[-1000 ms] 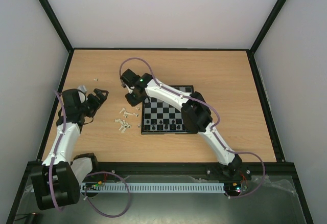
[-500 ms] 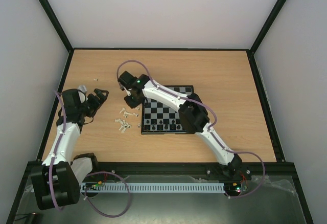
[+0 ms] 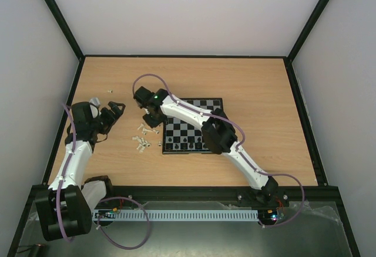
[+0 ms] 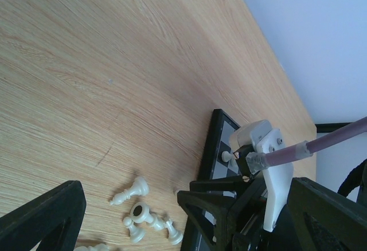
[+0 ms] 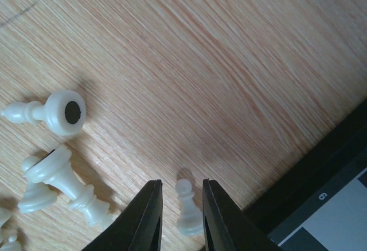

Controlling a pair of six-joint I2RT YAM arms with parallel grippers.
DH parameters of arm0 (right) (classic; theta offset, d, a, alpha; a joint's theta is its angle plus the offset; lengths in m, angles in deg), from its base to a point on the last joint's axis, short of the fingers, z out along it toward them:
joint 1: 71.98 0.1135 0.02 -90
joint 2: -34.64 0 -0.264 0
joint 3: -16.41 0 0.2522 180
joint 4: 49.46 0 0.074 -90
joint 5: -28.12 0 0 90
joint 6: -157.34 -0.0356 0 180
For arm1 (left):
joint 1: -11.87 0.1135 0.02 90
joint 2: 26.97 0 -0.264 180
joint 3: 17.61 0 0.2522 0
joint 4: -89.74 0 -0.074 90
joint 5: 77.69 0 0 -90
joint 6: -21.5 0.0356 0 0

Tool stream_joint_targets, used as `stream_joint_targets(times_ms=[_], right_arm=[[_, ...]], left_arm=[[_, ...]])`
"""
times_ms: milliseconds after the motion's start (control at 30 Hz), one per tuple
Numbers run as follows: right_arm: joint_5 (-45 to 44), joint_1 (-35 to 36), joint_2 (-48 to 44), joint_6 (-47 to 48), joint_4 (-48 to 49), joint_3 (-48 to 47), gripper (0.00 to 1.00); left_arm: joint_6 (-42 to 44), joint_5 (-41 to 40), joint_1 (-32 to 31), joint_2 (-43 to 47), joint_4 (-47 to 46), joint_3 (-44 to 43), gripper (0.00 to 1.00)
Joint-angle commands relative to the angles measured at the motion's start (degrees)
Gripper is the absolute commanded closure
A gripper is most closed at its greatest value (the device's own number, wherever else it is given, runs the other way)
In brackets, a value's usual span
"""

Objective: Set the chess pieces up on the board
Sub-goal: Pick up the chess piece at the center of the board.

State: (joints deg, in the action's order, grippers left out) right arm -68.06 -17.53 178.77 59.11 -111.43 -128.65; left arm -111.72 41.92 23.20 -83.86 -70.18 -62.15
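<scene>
Right gripper (image 5: pixel 181 185): jaws narrowly parted, straddling one cream-white pawn (image 5: pixel 188 214) lying on its side just off the middle of the board's left edge, not clamped. Left gripper (image 3: pixel 116 110): fully open, empty, well left of board.

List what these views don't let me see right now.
- Top view: right gripper hides the pawn between its fingers; right arm covers part of the board.
- Top view: black pieces on the near row too small to identify.
- Right wrist: board cut off at the corner.
- Left wrist: loose white pieces run off the bottom edge.
</scene>
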Motion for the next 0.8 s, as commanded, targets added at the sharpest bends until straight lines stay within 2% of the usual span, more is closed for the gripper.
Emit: stream_joint_targets(times_ms=[0,467,667,767], right_arm=[[-1.8,0.3,2.0,0.5,-3.6,-1.7,0.78],[-1.1,0.3,3.2,0.9,-3.8,-1.7,0.79],[-0.9,0.3,3.7,0.9,-3.5,-1.7,0.92],[-0.9,0.3,3.2,0.8,-2.3,-1.7,0.94]], left_arm=[[0.5,1.2,0.5,0.2,-0.6,0.9,0.0],[0.2,1.2,0.5,0.2,-0.9,1.1,0.0],[0.3,1.2,0.4,0.3,-0.9,1.1,0.01],[0.3,1.2,0.5,0.1,-1.1,1.4,0.0]])
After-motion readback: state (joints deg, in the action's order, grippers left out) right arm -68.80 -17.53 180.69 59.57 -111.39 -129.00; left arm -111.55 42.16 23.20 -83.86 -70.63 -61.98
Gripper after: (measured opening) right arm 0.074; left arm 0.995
